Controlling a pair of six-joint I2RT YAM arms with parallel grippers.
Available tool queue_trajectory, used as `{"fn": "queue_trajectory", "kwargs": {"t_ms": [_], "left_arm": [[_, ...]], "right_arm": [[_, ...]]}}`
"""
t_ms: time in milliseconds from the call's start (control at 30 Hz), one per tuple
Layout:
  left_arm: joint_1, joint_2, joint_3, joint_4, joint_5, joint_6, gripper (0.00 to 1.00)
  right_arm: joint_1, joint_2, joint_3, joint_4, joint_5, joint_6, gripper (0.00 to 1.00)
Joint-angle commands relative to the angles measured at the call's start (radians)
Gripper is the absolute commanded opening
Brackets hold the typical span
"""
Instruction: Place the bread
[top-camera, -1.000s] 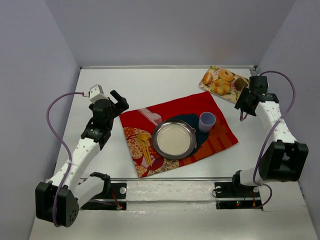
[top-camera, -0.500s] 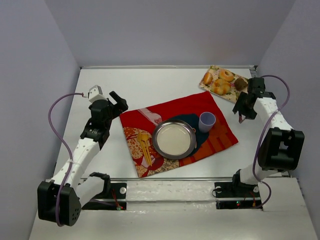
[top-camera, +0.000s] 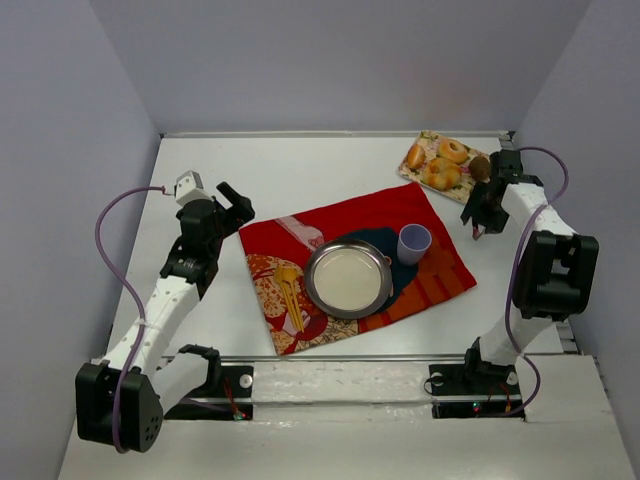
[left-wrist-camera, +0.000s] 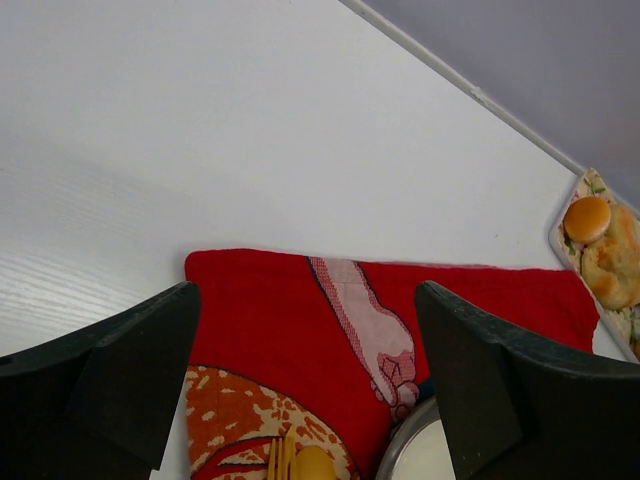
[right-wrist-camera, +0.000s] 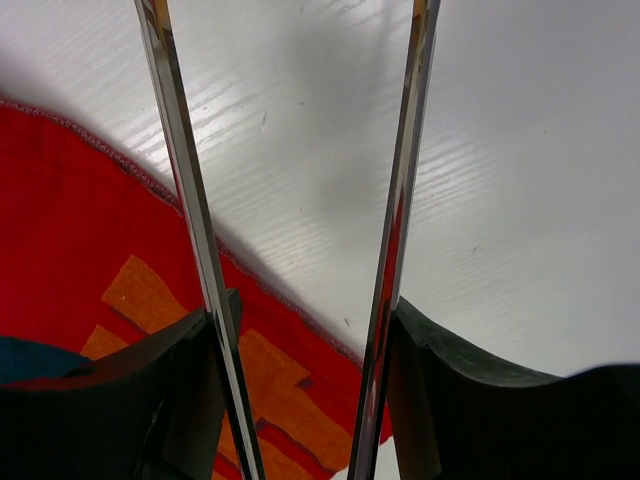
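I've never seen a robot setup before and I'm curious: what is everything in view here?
table: one, white, under everything
cloth: one, red patterned, table centre
plate: one, silver, on cloth
cup: one, lavender, right of plate
cutlery: count unclear, golden, left of plate
tray: one, floral, far right
bread: one, golden-orange, tray's left end
bagel: one, golden, on tray
muffin: one, dark brown, tray's right end
metal tongs: one, silver, in right claw
left claw: black, open, empty
right claw: black, gripping tongs
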Motion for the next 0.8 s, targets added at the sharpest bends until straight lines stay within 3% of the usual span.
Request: {"fn": "queue_trajectory", "kwargs": {"t_ms": [0,200,433,767], "left_arm": [[0.008,0.016,-0.001,0.04,-0.006,0.0,0.99],[0.013,0.033,0.002,0.046,0.015,-0.001,0.99],[0.016,0.036,0.005,0.041,0.018,-0.001,0.99],[0.017,0.033,0.004,0.04,0.026,-0.001,0.99]], "right_arm": [[-0.009,0.039,0.068,0.036,0.01,-0.006,0.6],[-0.019,0.059,0.086,0.039,0.042,0.013,0.56],[-0.019,0.057,0.109,0.036,0.085,0.016,0.4],[-0.019,-0.041,0.104,0.022,0.036,0.003,0.33]]}}
